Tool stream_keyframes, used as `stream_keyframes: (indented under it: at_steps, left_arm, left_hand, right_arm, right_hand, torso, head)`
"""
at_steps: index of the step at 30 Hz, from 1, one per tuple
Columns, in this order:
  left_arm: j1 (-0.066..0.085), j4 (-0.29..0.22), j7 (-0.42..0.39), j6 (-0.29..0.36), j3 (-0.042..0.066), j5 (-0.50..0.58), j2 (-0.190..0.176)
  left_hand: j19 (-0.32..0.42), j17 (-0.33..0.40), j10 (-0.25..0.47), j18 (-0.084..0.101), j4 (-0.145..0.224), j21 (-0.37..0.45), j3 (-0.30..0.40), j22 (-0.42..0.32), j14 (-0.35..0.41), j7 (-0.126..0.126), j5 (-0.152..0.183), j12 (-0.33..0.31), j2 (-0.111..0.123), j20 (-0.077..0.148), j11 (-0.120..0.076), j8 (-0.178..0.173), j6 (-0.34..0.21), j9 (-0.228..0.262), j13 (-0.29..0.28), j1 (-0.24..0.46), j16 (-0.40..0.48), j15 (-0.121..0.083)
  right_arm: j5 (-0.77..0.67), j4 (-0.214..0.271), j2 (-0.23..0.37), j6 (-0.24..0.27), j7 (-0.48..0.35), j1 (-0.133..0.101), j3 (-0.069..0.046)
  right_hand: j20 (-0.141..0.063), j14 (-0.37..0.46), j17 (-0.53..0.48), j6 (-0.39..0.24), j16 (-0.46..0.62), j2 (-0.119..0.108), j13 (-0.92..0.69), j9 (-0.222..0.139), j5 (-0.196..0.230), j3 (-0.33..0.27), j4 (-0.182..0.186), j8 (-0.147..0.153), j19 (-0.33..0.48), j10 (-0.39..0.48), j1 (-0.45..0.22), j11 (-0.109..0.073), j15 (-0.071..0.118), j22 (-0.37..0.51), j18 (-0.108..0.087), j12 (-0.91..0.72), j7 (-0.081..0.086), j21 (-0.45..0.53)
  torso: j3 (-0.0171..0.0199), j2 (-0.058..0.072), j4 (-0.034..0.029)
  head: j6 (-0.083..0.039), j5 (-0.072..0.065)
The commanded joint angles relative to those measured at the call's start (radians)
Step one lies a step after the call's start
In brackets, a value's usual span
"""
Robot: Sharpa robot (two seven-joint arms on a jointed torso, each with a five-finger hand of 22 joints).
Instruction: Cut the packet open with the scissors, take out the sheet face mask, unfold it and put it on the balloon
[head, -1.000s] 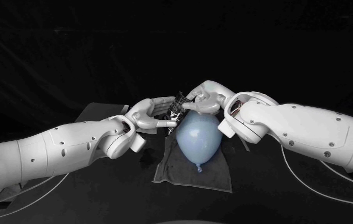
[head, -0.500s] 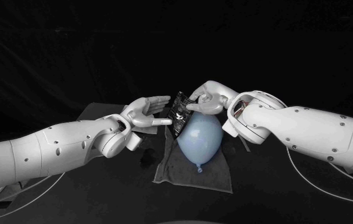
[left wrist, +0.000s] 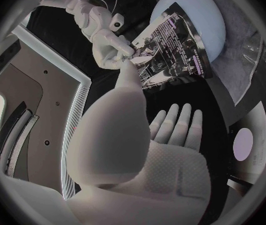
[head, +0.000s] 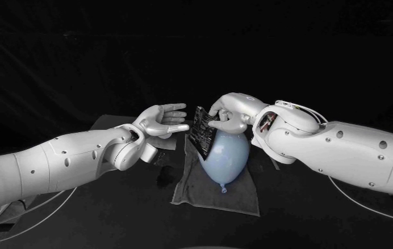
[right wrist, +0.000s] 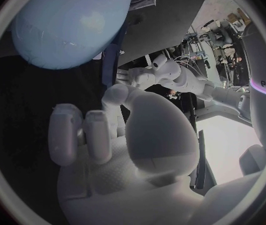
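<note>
Packet (head: 202,130) is up in the air, tilted, just by the fat end of the balloon (head: 224,157). Right hand (head: 227,115) pinches its top edge. Left hand (head: 164,119) holds nothing, fingers apart, just beside the packet; can't tell if thumb touches it. Balloon lies on a grey cloth (head: 205,195) on the black table (head: 122,220).

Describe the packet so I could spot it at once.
Find the pale blue balloon lying on the grey cloth at mid-table. At its far end the right hand holds the packet, with the left hand beside it. It is flat, dark and shiny, covered in small pale print, unlike the plain balloon and cloth.
</note>
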State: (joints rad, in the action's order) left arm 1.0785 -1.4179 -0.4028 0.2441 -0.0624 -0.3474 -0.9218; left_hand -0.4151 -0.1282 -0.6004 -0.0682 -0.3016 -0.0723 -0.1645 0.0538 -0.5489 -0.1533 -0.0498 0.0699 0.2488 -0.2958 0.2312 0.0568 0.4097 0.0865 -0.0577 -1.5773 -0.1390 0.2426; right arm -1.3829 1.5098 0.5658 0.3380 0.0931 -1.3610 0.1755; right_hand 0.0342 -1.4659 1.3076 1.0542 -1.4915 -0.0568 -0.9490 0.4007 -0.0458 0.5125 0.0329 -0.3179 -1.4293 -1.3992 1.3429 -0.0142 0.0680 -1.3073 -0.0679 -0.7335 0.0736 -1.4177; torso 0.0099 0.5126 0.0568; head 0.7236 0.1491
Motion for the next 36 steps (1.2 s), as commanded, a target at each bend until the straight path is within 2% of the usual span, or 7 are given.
stream_keyframes:
  at_steps: [1,7,14,20,22,29,36]
  left_arm:
    - [0.003,0.015,0.028,-0.061,0.002,-0.001,0.015]
    - [0.003,0.037,0.060,-0.110,0.002,-0.049,0.040]
    - [0.002,0.048,0.070,-0.151,0.001,-0.090,0.062]
    - [0.002,0.046,0.047,-0.160,0.001,-0.092,0.068]
    - [0.002,0.046,0.039,-0.161,0.001,-0.091,0.068]
    - [0.002,0.052,0.026,-0.155,0.001,-0.083,0.060]
    - [0.002,0.061,0.025,-0.123,0.000,-0.077,0.050]
  left_hand:
    - [-0.009,-0.005,-0.020,0.010,0.001,-0.004,0.007,0.001,-0.017,-0.072,-0.002,0.006,-0.012,-0.001,0.006,0.005,0.009,0.003,-0.002,0.001,-0.008,-0.005]
    - [-0.045,-0.012,-0.125,0.008,0.002,-0.011,0.030,0.003,-0.038,-0.088,0.000,0.026,-0.043,0.001,-0.001,0.026,0.074,0.019,-0.010,-0.005,-0.022,-0.014]
    - [-0.042,0.002,-0.136,0.007,0.003,-0.007,0.041,-0.001,0.028,-0.078,0.000,0.023,-0.056,0.002,-0.021,0.055,0.149,0.040,-0.006,-0.009,0.000,-0.028]
    - [-0.044,-0.007,-0.205,0.004,0.010,-0.004,0.076,-0.002,0.000,-0.047,0.002,0.040,-0.131,0.003,-0.053,0.109,0.282,0.075,-0.011,-0.031,-0.011,-0.040]
    - [-0.065,-0.014,-0.254,0.000,0.015,-0.008,0.080,0.001,-0.030,-0.041,0.002,0.056,-0.159,0.004,-0.049,0.144,0.358,0.095,-0.015,-0.048,-0.022,-0.047]
    - [-0.143,-0.044,-0.390,-0.030,0.024,-0.026,0.088,0.010,-0.161,-0.028,0.002,0.104,-0.215,0.007,-0.042,0.215,0.484,0.125,-0.028,-0.113,-0.076,-0.051]
    - [-0.272,-0.071,-0.508,-0.041,0.018,-0.060,0.120,0.023,-0.267,-0.006,0.002,0.131,-0.278,0.003,-0.099,0.286,0.609,0.159,-0.028,-0.200,-0.125,-0.102]
  right_arm:
    - [-0.159,0.016,0.002,0.014,-0.001,0.000,-0.001]
    - [-0.196,0.036,0.001,0.037,0.001,0.000,-0.001]
    - [-0.207,0.057,0.003,0.057,-0.001,0.000,-0.002]
    - [-0.203,0.059,0.002,0.055,-0.002,0.000,-0.002]
    - [-0.201,0.058,0.002,0.052,-0.001,0.000,-0.002]
    - [-0.198,0.053,0.008,0.049,0.005,0.000,-0.002]
    - [-0.197,0.052,0.013,0.052,0.013,0.000,-0.002]
  right_hand:
    - [0.000,-0.080,0.157,-0.001,-0.007,0.003,-0.001,0.103,-0.003,0.023,-0.016,-0.021,-0.008,-0.007,-0.006,0.000,0.008,-0.037,0.012,0.005,-0.007,-0.007]
    - [0.000,-0.080,0.158,-0.001,-0.008,0.002,-0.002,0.103,-0.003,0.025,-0.018,-0.022,-0.010,-0.008,-0.008,0.000,0.008,-0.040,0.013,0.004,-0.007,-0.009]
    - [0.000,-0.080,0.158,-0.001,-0.008,0.001,-0.002,0.104,-0.003,0.028,-0.021,-0.024,-0.010,-0.009,-0.011,0.000,0.009,-0.041,0.013,0.005,-0.008,-0.009]
    - [0.000,-0.080,0.157,-0.001,-0.008,-0.001,-0.001,0.105,-0.003,0.030,-0.023,-0.025,-0.010,-0.009,-0.013,-0.001,0.009,-0.040,0.013,0.006,-0.008,-0.009]
    - [0.000,-0.080,0.157,-0.001,-0.008,-0.001,-0.001,0.105,-0.003,0.030,-0.023,-0.025,-0.010,-0.009,-0.013,-0.001,0.009,-0.040,0.013,0.006,-0.008,-0.009]
    - [-0.001,-0.080,0.157,-0.001,-0.007,-0.001,-0.002,0.105,-0.003,0.030,-0.023,-0.025,-0.009,-0.010,-0.014,0.000,0.009,-0.040,0.013,0.006,-0.008,-0.009]
    - [-0.001,-0.080,0.157,-0.001,-0.007,-0.001,-0.002,0.105,-0.003,0.030,-0.023,-0.025,-0.009,-0.010,-0.014,0.000,0.009,-0.040,0.013,0.006,-0.008,-0.009]
  torso:
    - [-0.0002,0.000,0.0027]
    - [0.0017,0.000,0.0020]
    - [-0.0003,0.000,0.0007]
    - [-0.0009,0.000,-0.0006]
    - [-0.0007,0.000,-0.0008]
    - [-0.0005,-0.001,-0.0001]
    - [-0.0001,0.000,0.0004]
  head:
    - [0.000,0.002]
    - [-0.001,0.006]
    - [0.002,0.004]
    - [0.005,0.002]
    - [0.006,0.002]
    - [0.008,0.002]
    - [0.007,0.003]
